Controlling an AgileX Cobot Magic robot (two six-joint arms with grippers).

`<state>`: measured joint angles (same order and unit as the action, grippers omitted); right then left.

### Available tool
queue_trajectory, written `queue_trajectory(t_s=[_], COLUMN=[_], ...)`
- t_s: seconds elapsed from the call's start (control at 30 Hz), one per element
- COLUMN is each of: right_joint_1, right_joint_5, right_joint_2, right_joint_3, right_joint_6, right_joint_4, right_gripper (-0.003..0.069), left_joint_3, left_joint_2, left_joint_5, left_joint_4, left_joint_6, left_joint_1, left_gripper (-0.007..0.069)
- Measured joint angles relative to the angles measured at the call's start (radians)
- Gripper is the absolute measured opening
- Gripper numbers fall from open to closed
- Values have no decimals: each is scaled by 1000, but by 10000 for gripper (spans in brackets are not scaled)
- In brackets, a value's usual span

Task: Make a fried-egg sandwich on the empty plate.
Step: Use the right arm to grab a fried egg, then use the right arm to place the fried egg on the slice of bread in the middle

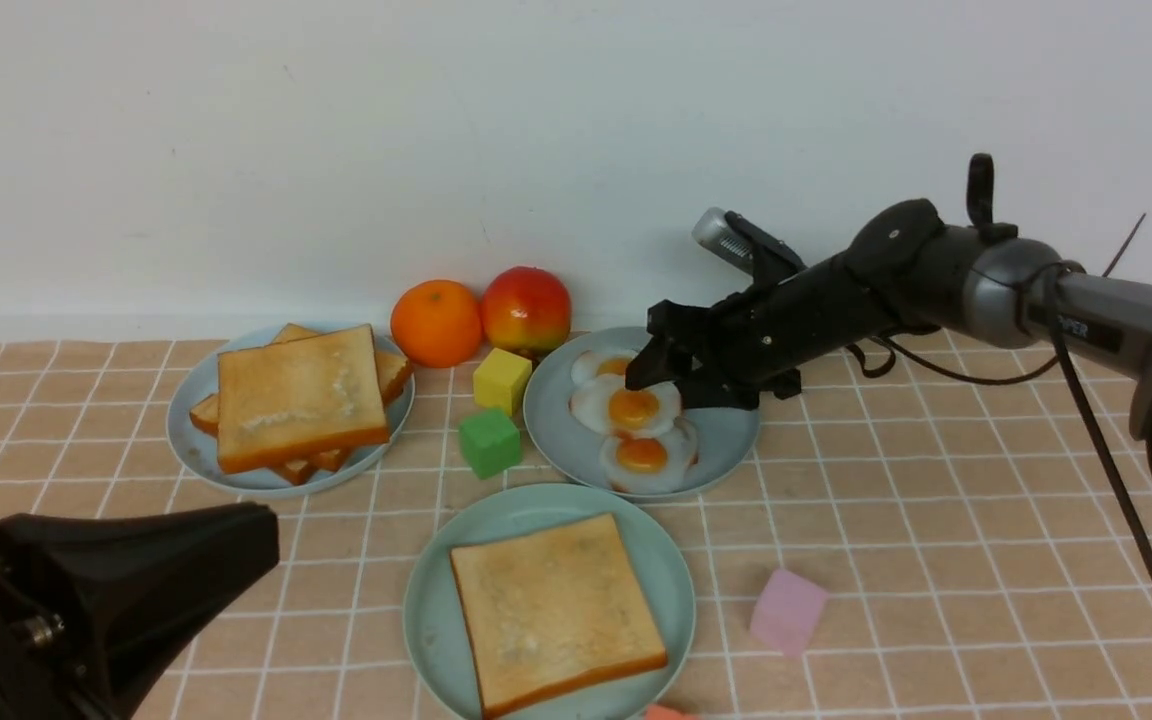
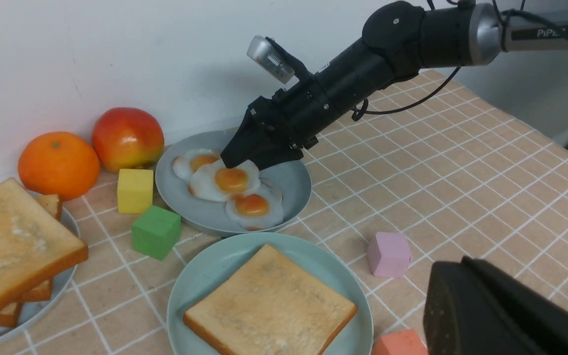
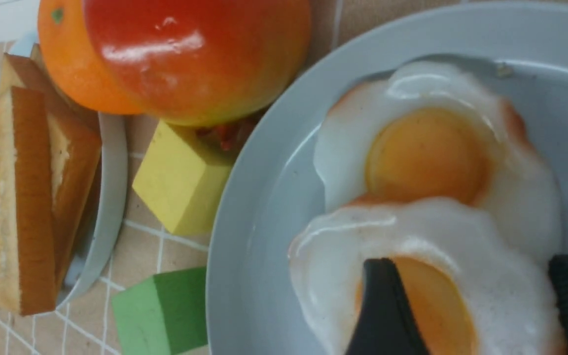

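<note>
Right gripper (image 3: 469,296) spread wide astride the fried egg (image 1: 628,407) — we'd close low, catching the white's rim, not the yolk.

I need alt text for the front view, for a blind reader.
The right gripper, jaws open, is at the middle fried egg of three on a grey plate. Nearer, one toast lies on the mint plate; the left gripper sits shut.

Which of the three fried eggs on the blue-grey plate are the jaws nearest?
The middle, plain white fried egg: the open jaws straddle its yolk. The browned-edged egg behind and the one in front lie outside them.
</note>
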<state>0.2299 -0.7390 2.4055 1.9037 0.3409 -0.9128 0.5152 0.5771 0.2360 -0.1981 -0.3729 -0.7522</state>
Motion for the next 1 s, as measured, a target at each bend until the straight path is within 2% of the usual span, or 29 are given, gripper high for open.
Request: queue_trajectory(t_s=[0.1,0.23,0.27,0.3,0.37,0.47,0.6,0.8,1.0], right_joint_1=[0,0,0,-2,-3,-3,-1,-5,31], right_joint_5=[-4,-11,-12,-11,-18,-24,-90,-192,-264], right_joint_2=[0,0,0,0,-2,-14,-72,-209,-445], right_joint_3=[2,2,2,2,2,2,-4,-26,-285], right_joint_6=[0,-1,-1,-2,-3,-3,28,57,82], right_joint_4=[5,11,11,11,2,5,25,45,30], right_gripper=[396,250,241,160,106,108,76,74,74], left_joint_3=[0,0,0,0,0,0,0,0,0], left_joint_2=[0,0,0,0,0,0,0,0,0], left_joint_5=[0,0,0,0,0,0,0,48,180], left_joint_4=[0,0,0,0,0,-10,-79,-140,-183], left_joint_6=[0,0,0,0,0,4,20,23,23], left_joint_1=[0,0,0,0,0,0,0,0,0], left_gripper=[-13,-13,-13,-13,-13,-13,-13,-13,-10])
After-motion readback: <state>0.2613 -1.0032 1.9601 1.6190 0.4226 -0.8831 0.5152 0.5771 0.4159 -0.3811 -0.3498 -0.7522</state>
